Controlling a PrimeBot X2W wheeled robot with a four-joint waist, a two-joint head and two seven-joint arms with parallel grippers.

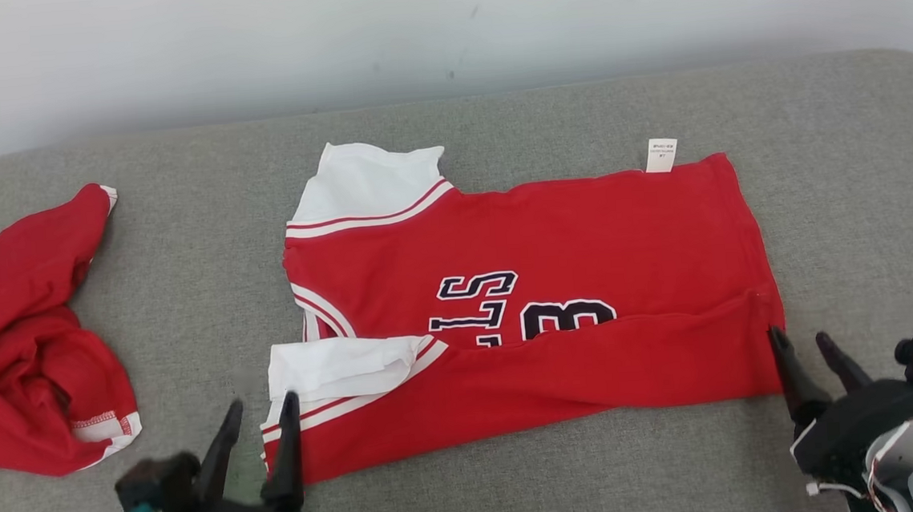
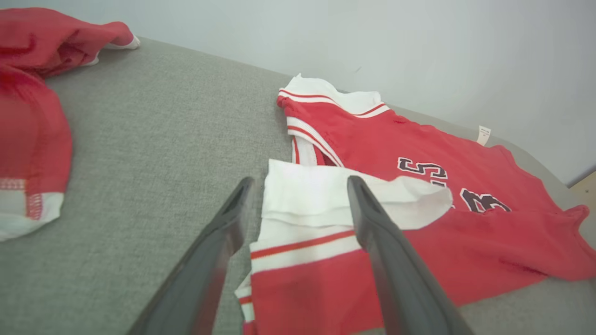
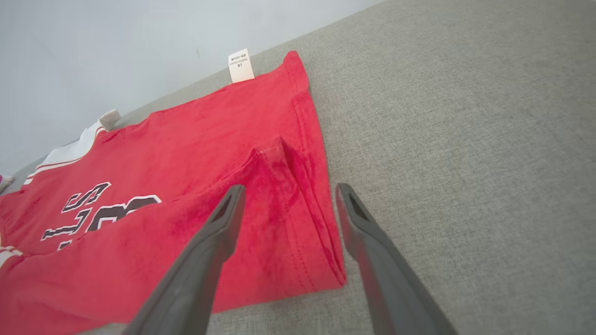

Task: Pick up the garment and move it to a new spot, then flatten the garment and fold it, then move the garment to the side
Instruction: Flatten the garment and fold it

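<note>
Left claw (image 1: 262, 400) is closest, at the bottom left of head view. Its fingers point up and away from me and stand wide apart, gripping nothing. Right claw (image 1: 798, 335) is at the bottom right, angled slightly inward, also spread wide and empty.

Red jersey (image 1: 552, 241) lies mid-tabletop (image 1: 181, 227), collar end toward my left and hem toward my right. Its near long edge is folded up over the lower part of the lettering. White care label (image 1: 661, 155) sticks out at the far hem corner. A second red garment (image 1: 21, 343) sits crumpled at the left edge, well apart from the jersey.

Left wrist view: claw (image 2: 300, 181) straddles the near white sleeve (image 2: 326, 195). One finger is over grey fabric, the other over the sleeve and striped trim. I can't tell if it touches. The crumpled garment (image 2: 32, 116) shows here too.

Right wrist view: claw (image 3: 291, 187) straddles the near hem corner (image 3: 326, 251), one finger over red cloth and the other over bare tabletop. This view shows me the hem stitching and the puckered end of the fold, which head view shows only as a crease.
</note>
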